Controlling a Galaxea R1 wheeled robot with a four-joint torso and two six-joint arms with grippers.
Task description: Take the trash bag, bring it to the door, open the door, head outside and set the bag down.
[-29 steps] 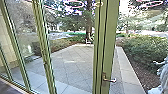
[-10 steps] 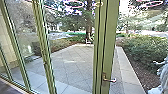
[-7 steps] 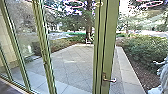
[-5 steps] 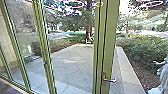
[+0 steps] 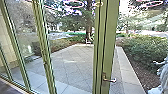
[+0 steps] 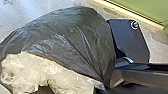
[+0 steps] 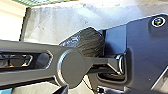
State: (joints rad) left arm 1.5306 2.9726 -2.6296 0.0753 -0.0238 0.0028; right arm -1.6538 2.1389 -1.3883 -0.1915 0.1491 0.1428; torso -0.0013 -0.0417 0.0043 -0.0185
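A green-framed glass door (image 5: 110, 50) with a lever handle (image 5: 109, 79) stands upright ahead in the head view; whether it is ajar I cannot tell. The dark trash bag (image 6: 72, 42), with crumpled clear plastic (image 6: 27, 70) along one side, looms close in the left wrist view, beside my base. Its plastic gathers around my left gripper (image 6: 47, 89), which is shut on it and mostly covered. In the right wrist view the bag (image 7: 91, 42) is partly hidden behind the jointed bar. A dark tip of my right gripper (image 7: 61, 90) shows there, with no bag touching it.
Green window posts (image 5: 43, 50) and glass panes stand left of the door. Beyond the glass lies a paved yard (image 5: 75, 65), with a tree (image 5: 88, 22) and a small white object (image 5: 88, 41) at its far end. Bushes (image 5: 142, 50) and a pale figure-like shape (image 5: 161, 77) are to the right.
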